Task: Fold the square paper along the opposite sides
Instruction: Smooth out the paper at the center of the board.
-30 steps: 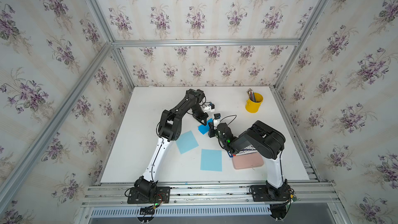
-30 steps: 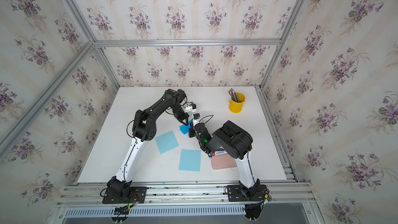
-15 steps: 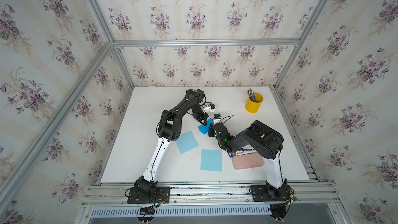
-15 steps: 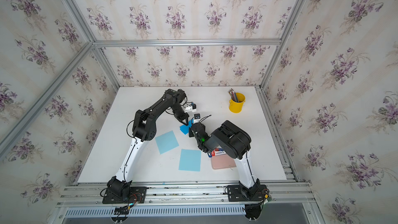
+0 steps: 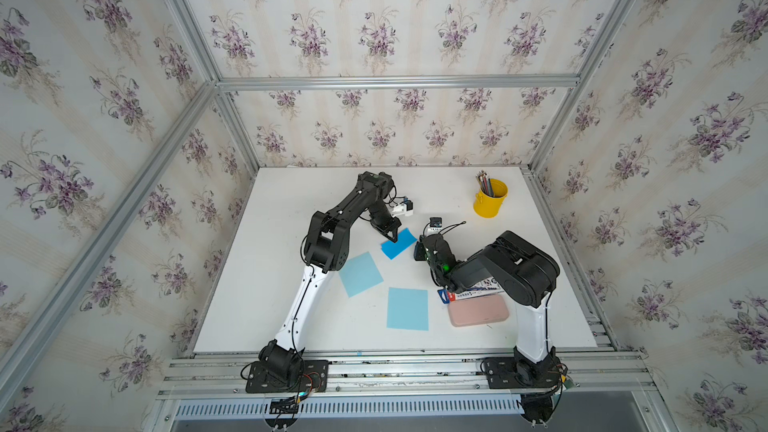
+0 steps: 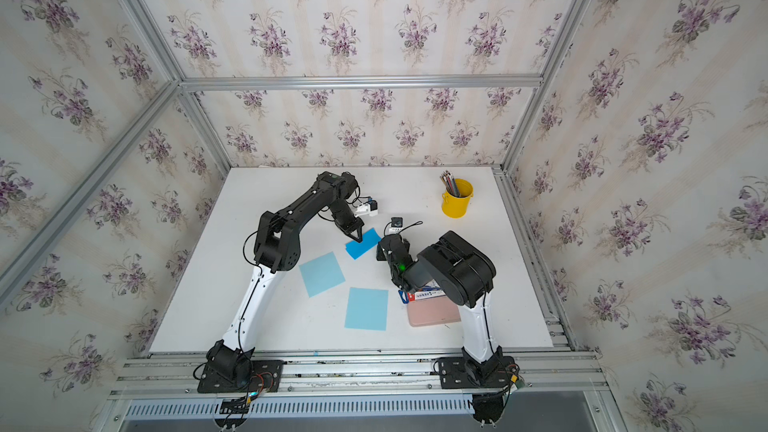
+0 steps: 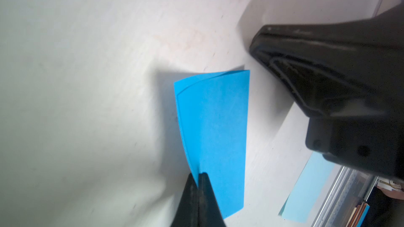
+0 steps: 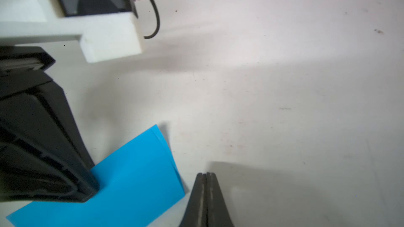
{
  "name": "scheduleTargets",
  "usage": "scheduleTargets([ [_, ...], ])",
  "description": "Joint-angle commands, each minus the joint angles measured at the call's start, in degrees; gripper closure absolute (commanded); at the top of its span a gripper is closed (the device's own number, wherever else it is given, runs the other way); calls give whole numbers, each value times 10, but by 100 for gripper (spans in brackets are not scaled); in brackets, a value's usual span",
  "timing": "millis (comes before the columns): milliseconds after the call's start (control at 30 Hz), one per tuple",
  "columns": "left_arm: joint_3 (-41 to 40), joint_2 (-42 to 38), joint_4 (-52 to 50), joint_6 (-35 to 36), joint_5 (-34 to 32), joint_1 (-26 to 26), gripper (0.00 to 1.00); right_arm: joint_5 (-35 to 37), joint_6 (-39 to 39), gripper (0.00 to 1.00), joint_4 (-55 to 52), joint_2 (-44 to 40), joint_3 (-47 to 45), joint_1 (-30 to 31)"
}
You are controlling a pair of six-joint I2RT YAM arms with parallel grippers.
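The square paper (image 5: 400,243) (image 6: 364,244) is bright blue and lies doubled over on the white table, its two layers showing at one end (image 7: 214,123). My left gripper (image 7: 199,174) (image 5: 393,238) (image 6: 358,238) is shut on the paper's edge, which runs in between the fingertips. My right gripper (image 8: 206,174) (image 5: 417,250) is shut with nothing in it, just off the paper's (image 8: 131,182) corner and apart from it. In the right wrist view the left gripper's black body covers part of the paper.
Two light blue paper squares (image 5: 360,274) (image 5: 407,308) lie nearer the front. A pink case (image 5: 478,312) and a labelled box (image 5: 473,290) sit under my right arm. A yellow cup of pencils (image 5: 490,203) stands at the back right.
The right arm has moved to the right, away from the paper. The left gripper and the blue paper stay where they were.
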Motion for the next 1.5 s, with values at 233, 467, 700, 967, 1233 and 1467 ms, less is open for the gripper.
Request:
scheduleTargets([
  [233, -7, 10, 10, 1, -89, 1, 100, -71, -15, 100, 69, -40, -8, 1],
  [467, -9, 8, 9, 1, -88, 2, 100, -79, 12, 100, 18, 23, 52, 2],
  [700, -9, 12, 11, 3, -86, 2, 100, -51, 38, 100, -95, 26, 62, 2],
  [967, -9, 11, 11, 1, -85, 5, 100, -26, 37, 100, -134, -1, 39, -9],
  [1233, -14, -15, 102, -115, -17, 18, 100, -25, -35, 100, -123, -117, 33, -50],
  [1467, -74, -42, 308, -397, 16, 43, 100, -68, -48, 100, -89, -151, 14, -53],
])
